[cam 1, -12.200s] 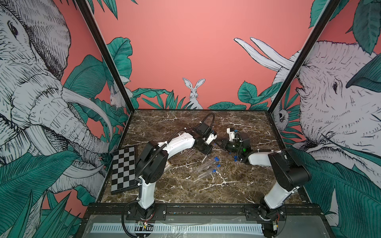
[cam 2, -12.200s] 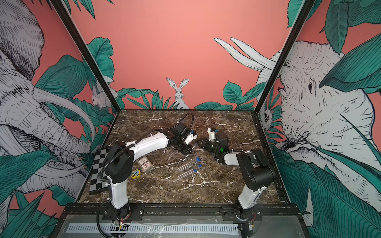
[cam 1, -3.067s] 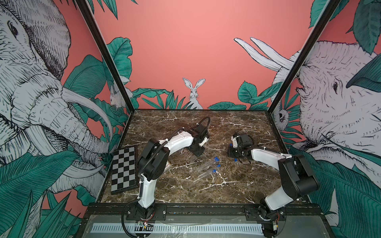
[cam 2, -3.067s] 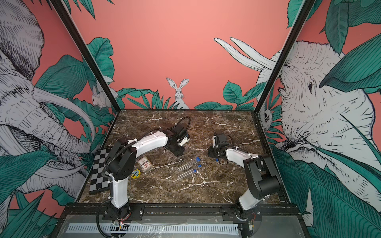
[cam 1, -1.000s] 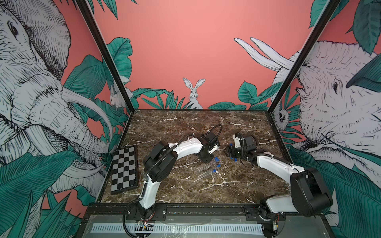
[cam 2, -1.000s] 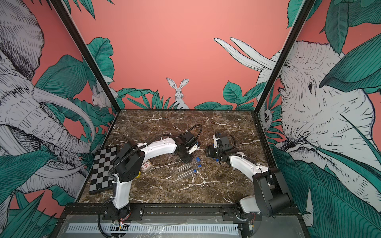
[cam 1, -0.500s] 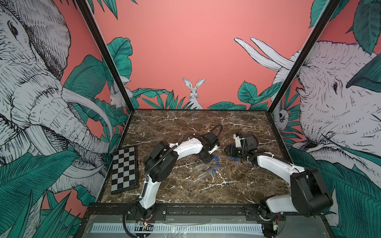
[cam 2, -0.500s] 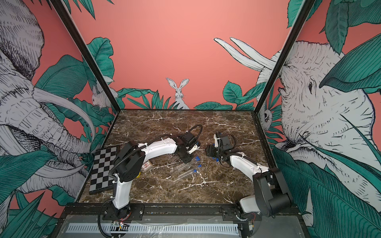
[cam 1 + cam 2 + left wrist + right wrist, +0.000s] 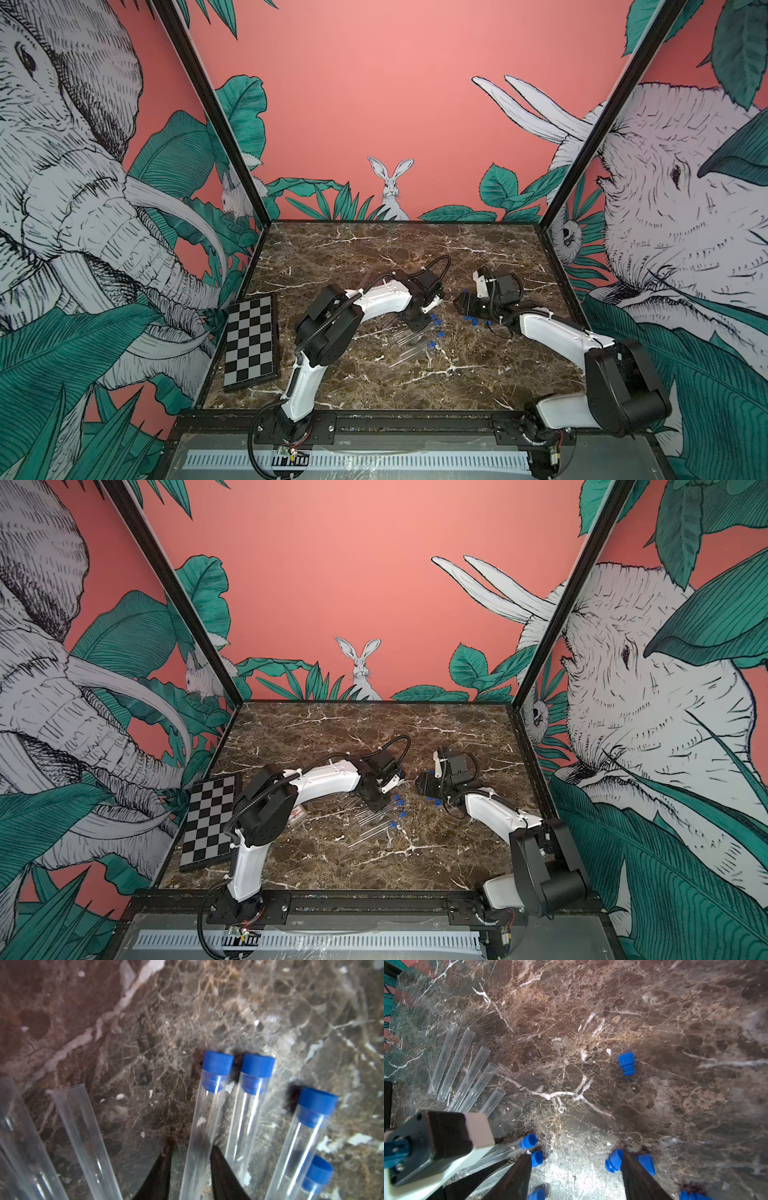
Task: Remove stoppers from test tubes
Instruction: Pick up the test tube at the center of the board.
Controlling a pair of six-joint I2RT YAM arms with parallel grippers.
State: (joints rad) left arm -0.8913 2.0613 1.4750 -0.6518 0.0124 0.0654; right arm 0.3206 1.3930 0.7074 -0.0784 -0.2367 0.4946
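Test tubes (image 9: 469, 1077) lay flat on the brown marble table (image 9: 374, 249). The left gripper (image 9: 191, 1147) was down among them, its 2 black fingers (image 9: 164, 1167) narrowly parted on either side of 1 capped tube (image 9: 204, 1122). 1 finger met the tube's side and the other stood a sliver off, so the tube was not yet clamped. Its blue stopper (image 9: 217, 1064) sat in the mouth, at the end away from the fingers. Just beside it lay 3 more capped tubes (image 9: 249, 1118), and on the other side lay open tubes (image 9: 83, 1126). The right gripper (image 9: 575, 1157) hung low near the left one, its fingers wide apart and holding nothing. Loose stoppers (image 9: 626, 1062) lay on the table around it, 1 just inside a finger and another just outside the same finger. In both top views a chessboard (image 9: 250, 340) (image 9: 210, 825) lay well apart, at the table's left edge.
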